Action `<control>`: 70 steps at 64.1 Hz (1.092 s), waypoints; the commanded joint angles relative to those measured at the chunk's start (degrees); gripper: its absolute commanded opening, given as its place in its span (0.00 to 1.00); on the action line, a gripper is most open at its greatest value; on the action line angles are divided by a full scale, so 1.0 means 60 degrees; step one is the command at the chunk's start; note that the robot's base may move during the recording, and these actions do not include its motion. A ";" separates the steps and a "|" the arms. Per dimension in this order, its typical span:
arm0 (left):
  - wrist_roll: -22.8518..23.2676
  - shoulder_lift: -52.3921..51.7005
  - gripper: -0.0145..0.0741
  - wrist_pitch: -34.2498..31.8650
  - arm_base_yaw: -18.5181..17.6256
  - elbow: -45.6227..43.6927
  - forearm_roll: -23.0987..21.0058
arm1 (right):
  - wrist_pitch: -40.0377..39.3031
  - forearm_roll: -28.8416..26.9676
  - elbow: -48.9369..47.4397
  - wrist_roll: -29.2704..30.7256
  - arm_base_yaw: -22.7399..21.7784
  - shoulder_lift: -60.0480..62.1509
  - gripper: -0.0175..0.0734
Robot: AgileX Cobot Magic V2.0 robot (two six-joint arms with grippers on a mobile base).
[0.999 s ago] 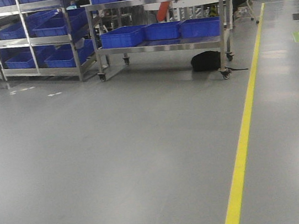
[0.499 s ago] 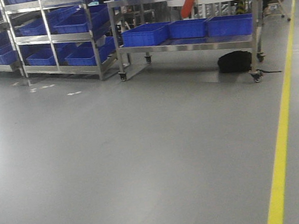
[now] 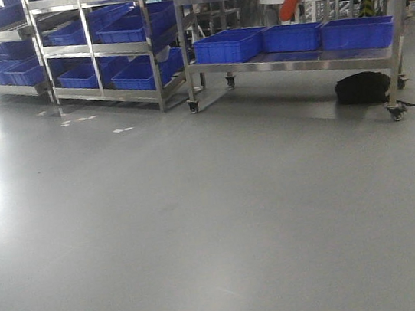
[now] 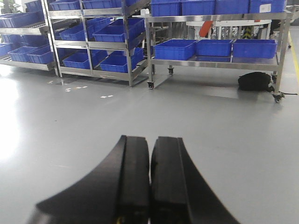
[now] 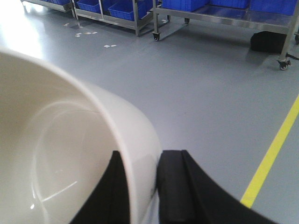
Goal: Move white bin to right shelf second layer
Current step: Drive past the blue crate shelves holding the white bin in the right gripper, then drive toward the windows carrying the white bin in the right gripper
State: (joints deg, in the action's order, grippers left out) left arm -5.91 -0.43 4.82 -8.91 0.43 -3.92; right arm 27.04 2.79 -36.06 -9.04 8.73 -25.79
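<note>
Grey floor [image 4: 70, 116] stretches ahead of my left gripper [image 4: 150, 154], fingers pressed together, empty. Far beyond stand blue crates [image 4: 112, 33] on racks [image 4: 129, 56], a steel trolley [image 4: 215, 64] and a black bag [image 4: 254, 80] beneath it. My right gripper [image 5: 142, 168] pinches the white bin [image 5: 70, 140] by its wall, with a yellow line [image 5: 271, 154] to its right.

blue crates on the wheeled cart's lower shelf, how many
3, in a row on the cart's lower shelf: left crate, middle crate, right crate. Anything behind them would be hidden.
</note>
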 commanded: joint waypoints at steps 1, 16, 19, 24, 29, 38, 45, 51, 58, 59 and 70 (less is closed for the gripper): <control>0.0034 -0.0133 0.26 -0.0804 -0.0035 0.0351 -0.0052 | -0.1022 0.0016 -0.0285 -0.0008 -0.0048 -0.0037 0.25; 0.0034 -0.0133 0.26 -0.0804 -0.0035 0.0351 -0.0052 | -0.1022 0.0016 -0.0285 -0.0008 -0.0048 -0.0037 0.25; 0.0034 -0.0133 0.26 -0.0804 -0.0035 0.0351 -0.0052 | -0.1022 0.0016 -0.0285 -0.0008 -0.0048 -0.0037 0.25; 0.0034 -0.0133 0.26 -0.0804 -0.0035 0.0351 -0.0052 | -0.1022 0.0016 -0.0285 -0.0008 -0.0048 -0.0037 0.25; 0.0034 -0.0133 0.26 -0.0804 -0.0035 0.0351 -0.0052 | -0.0998 0.0016 -0.0285 -0.0008 -0.0048 -0.0037 0.25; 0.0034 -0.0133 0.26 -0.0804 -0.0035 0.0351 -0.0052 | -0.0998 0.0016 -0.0285 -0.0008 -0.0048 -0.0037 0.25; 0.0034 -0.0133 0.26 -0.0804 -0.0035 0.0351 -0.0052 | -0.0957 0.0016 -0.0285 -0.0008 -0.0048 -0.0037 0.25; 0.0034 -0.0133 0.26 -0.0804 -0.0035 0.0351 -0.0052 | -0.0953 0.0016 -0.0285 -0.0008 -0.0048 -0.0037 0.25; 0.0034 -0.0133 0.26 -0.0804 -0.0035 0.0351 -0.0052 | -0.0954 0.0016 -0.0276 -0.0008 -0.0048 -0.0037 0.25; 0.0034 -0.0133 0.26 -0.0804 -0.0035 0.0351 -0.0052 | -0.0954 0.0016 -0.0276 -0.0008 -0.0048 -0.0037 0.25; 0.0034 -0.0133 0.26 -0.0804 -0.0035 0.0351 -0.0052 | -0.0952 0.0016 -0.0268 -0.0008 -0.0048 -0.0037 0.25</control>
State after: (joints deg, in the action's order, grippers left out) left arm -5.91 -0.43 4.82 -8.91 0.43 -3.92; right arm 27.15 2.79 -36.06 -9.04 8.73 -25.79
